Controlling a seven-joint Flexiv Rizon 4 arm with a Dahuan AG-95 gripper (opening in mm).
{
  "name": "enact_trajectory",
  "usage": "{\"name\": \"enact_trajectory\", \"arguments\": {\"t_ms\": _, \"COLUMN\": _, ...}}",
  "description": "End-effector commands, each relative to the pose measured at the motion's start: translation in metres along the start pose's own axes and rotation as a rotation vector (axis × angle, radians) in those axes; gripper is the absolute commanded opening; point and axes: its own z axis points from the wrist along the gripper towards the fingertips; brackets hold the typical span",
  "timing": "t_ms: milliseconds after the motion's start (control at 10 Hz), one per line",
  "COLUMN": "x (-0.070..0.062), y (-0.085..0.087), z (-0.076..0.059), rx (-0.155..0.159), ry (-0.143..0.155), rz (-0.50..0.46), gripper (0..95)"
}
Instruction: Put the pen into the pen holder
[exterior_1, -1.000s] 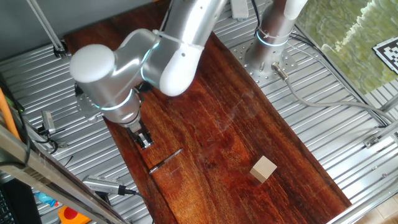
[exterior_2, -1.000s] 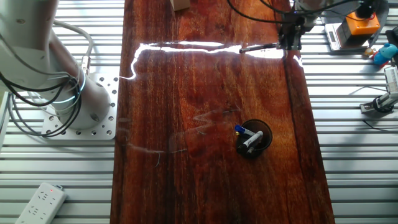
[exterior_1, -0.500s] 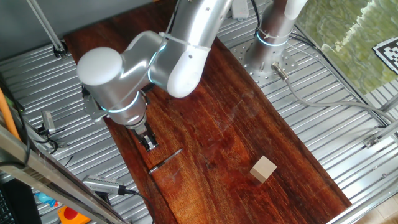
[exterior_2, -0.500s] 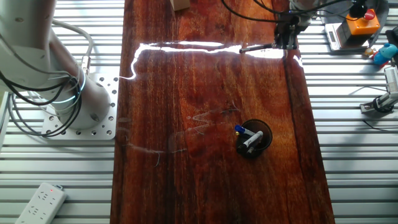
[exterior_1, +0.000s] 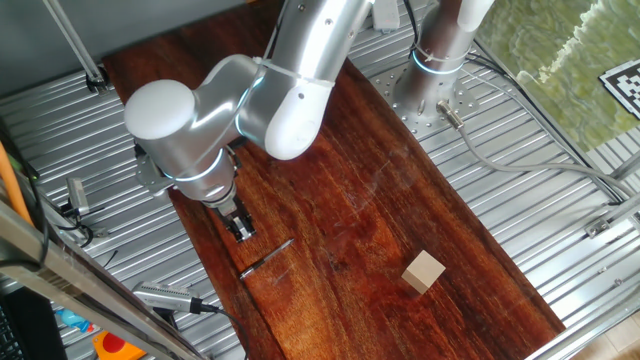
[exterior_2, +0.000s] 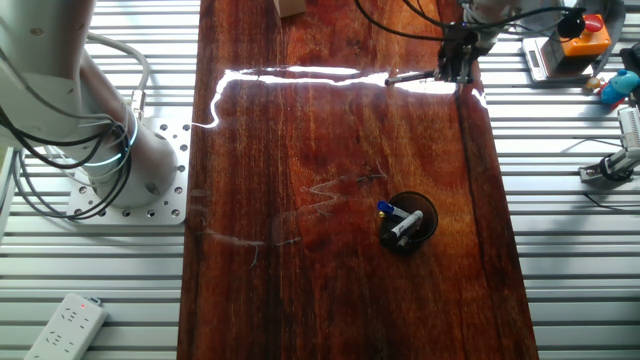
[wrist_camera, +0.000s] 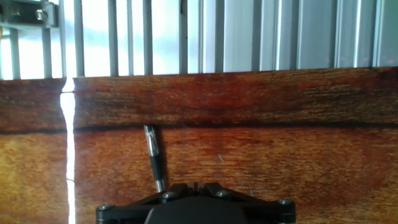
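Hand view shows the pen (wrist_camera: 155, 157) lying flat on the wood at 11 o'clock from the gripper (exterior_1: 240, 228), whose fingers are shut. Approach step; next needs centring, then descent. Holder (exterior_2: 407, 222) stands well apart.

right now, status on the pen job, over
Gripper above board, empty, jaws shut. Pen flat on wood beside it. Pen holder far off, already holding blue-tipped pens. Path clear.
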Motion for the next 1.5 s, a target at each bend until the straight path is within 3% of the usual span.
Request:
{"name": "enact_trajectory", "arguments": {"t_ms": 100, "x": -0.0009, "y": 0.0002, "z": 0.0009, "rx": -0.003, "ry": -0.001, "rz": -0.005, "gripper": 0.0}}
{"name": "enact_trajectory", "arguments": {"t_ms": 1200, "x": -0.0009, "y": 0.0002, "z": 0.0008, "rx": -0.001, "ry": -0.007, "rz": -0.006, "gripper": 0.0}}
{"name": "enact_trajectory", "arguments": {"t_ms": 1500, "x": -0.0009, "y": 0.0002, "z": 0.0008, "rx": 0.001, "ry": 0.025, "rz": 0.020, "gripper": 0.0}}
